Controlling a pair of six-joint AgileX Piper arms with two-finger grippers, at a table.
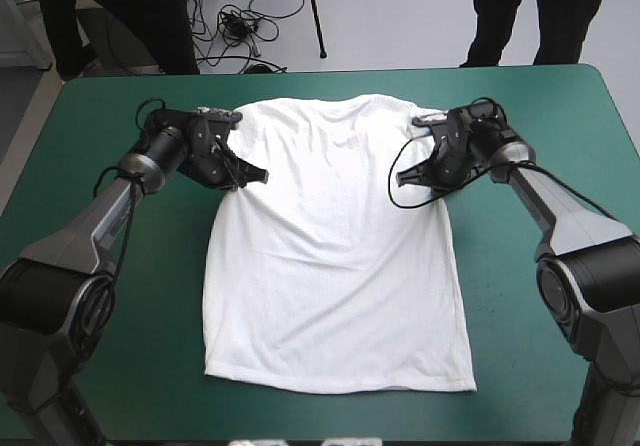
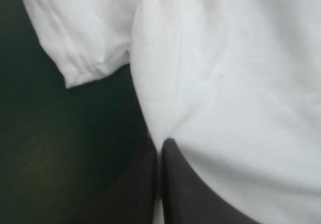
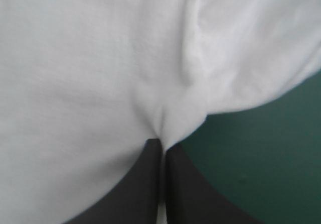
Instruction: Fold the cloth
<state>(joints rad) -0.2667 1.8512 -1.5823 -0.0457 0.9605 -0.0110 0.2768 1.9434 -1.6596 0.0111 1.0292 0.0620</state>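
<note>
The white T-shirt [image 1: 335, 246] is lifted at both armpits, its lower part still spread on the teal-green table, collar toward the far edge, hem toward the near edge. My left gripper [image 1: 250, 178] is at the shirt's left armpit, shut on the T-shirt; the cloth [image 2: 225, 73] puckers into the tips of its black fingers [image 2: 185, 184], with the short sleeve [image 2: 85, 38] beside them. At the right armpit my right gripper [image 1: 405, 178] is likewise shut on the T-shirt, a fold of cloth [image 3: 165, 113] pinched at its meeting fingers [image 3: 190, 189].
Bare teal-green cover [image 1: 120, 266] lies to both sides of the shirt and along the near edge [image 1: 330, 416].
</note>
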